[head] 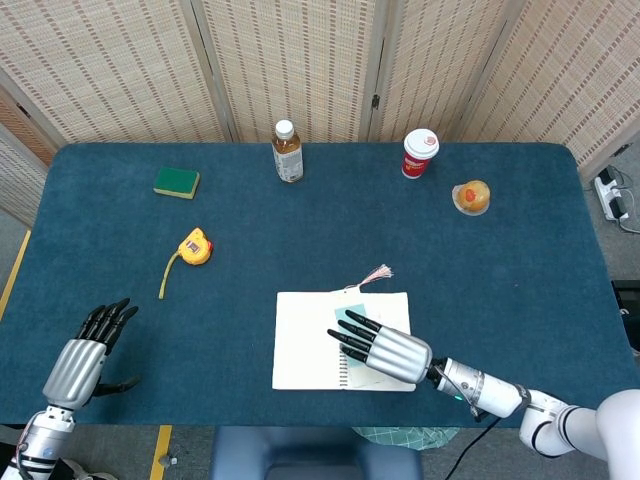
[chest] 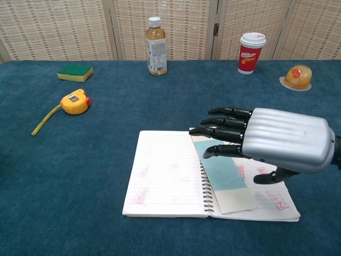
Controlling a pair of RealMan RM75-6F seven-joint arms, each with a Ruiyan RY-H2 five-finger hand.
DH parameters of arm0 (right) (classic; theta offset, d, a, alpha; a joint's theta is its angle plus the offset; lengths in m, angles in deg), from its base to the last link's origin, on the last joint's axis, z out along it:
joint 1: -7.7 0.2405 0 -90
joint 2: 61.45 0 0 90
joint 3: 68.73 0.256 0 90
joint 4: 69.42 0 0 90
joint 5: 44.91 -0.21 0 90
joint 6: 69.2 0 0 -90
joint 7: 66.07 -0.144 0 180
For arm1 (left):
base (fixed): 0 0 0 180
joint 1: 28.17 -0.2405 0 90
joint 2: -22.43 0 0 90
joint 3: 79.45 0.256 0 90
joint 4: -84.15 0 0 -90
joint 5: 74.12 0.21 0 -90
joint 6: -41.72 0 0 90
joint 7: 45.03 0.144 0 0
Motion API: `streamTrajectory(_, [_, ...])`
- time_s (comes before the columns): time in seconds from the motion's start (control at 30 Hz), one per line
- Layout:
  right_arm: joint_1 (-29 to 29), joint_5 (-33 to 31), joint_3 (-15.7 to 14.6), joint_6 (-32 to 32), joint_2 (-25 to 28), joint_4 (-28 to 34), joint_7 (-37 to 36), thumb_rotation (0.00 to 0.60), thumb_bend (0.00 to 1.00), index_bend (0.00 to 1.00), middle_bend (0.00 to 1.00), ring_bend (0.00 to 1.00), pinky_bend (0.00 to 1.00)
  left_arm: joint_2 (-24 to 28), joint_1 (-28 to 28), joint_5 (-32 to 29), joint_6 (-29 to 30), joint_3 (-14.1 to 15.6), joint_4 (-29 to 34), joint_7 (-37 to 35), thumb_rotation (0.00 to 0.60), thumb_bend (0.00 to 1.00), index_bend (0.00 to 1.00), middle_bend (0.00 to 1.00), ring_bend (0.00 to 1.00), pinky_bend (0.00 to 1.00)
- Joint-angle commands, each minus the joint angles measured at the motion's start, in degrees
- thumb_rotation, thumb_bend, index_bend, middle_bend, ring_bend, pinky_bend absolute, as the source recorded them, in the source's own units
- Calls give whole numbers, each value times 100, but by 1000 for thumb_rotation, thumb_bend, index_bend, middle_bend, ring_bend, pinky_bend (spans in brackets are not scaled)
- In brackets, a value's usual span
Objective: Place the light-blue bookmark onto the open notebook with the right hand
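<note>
Bookmark [chest: 221, 170] lies across the open notebook [chest: 165, 176] spiral; right hand [chest: 277, 141], fingers spread, hovers at 3 o'clock and could brush it askew when leaving.

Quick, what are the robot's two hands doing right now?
Left hand: open, holding nothing.
Right hand: open above the bookmark, which lies flat on the notebook.

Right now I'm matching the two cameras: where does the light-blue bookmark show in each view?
Head view: the light-blue bookmark lies along the spiral of the open notebook, partly under the right hand's fingers.
Chest view: it lies flat by the spiral, lower centre, below the fingers.
Shared landmark: the tea bottle at the far edge.
</note>
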Motion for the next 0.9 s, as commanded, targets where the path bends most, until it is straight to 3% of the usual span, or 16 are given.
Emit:
streamTrajectory(0.03, [-35,16,11,62,32,25,27,600,198,233,37,1,0,4,-3,8,8,0,5,-3,600,139,47,38,0,0])
streamTrajectory(0.23, [-152,-417,204,-80,194,99,-118,600,212,232,37,1,0,1,-6,11,2,4,-2,15,600,139,47,38,0,0])
streamTrajectory(0.37, [-123,-969,412,-566,303,389,-413,600,336,230,55,2,0,-11,0,26,-6,7,16,41,600,138,47,38,0,0])
streamTrajectory(0.47, [-70,-1554,613,-1147,474,902,-469,600,418,186,215,138,42,-15,3,12,-14,-2,15,28,600,139,47,38,0,0])
streamTrajectory(0.53, [-28,-1954,745,-1525,612,1324,-465,600,441,147,408,369,270,-10,7,7,-22,-4,10,5,600,140,47,38,0,0])
streamTrajectory(0.57, [-9,-2135,795,-1693,678,1509,-497,600,457,129,502,489,441,-7,8,7,-23,-4,7,-7,600,140,47,39,0,0])
streamTrajectory(0.63, [39,-2463,893,-1990,801,1827,-555,600,494,107,628,649,674,0,10,7,-20,-7,3,-32,600,140,47,39,0,0])
streamTrajectory(0.73, [144,-2985,1027,-2486,989,2244,-522,600,556,84,778,819,843,16,8,9,-4,-14,1,-76,600,139,47,38,0,0])
streamTrajectory(0.9, [294,-3639,1141,-3040,1113,2594,-242,600,626,84,886,946,964,28,5,20,10,-13,7,-102,600,139,47,38,0,0])
